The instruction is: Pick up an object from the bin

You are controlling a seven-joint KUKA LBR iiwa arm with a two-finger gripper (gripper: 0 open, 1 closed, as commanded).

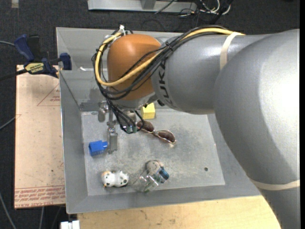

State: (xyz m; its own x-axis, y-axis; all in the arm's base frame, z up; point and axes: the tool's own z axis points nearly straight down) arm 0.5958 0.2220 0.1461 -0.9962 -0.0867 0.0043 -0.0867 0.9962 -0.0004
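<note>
The arm's hand (108,133) hangs low over the left of the grey bin (71,128), apparently open and empty, one finger (113,141) just beside a small blue block (97,148); sunglasses (157,133) lie near.

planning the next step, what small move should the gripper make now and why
Probably shift the gripper a little toward the view's left, over the blue block: its tip stands just beside the block's right edge, not above it.

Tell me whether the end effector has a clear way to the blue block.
Probably yes: the end effector hangs right beside the blue block, with nothing between them; the sunglasses and the white spotted toy lie clear of it.
</note>
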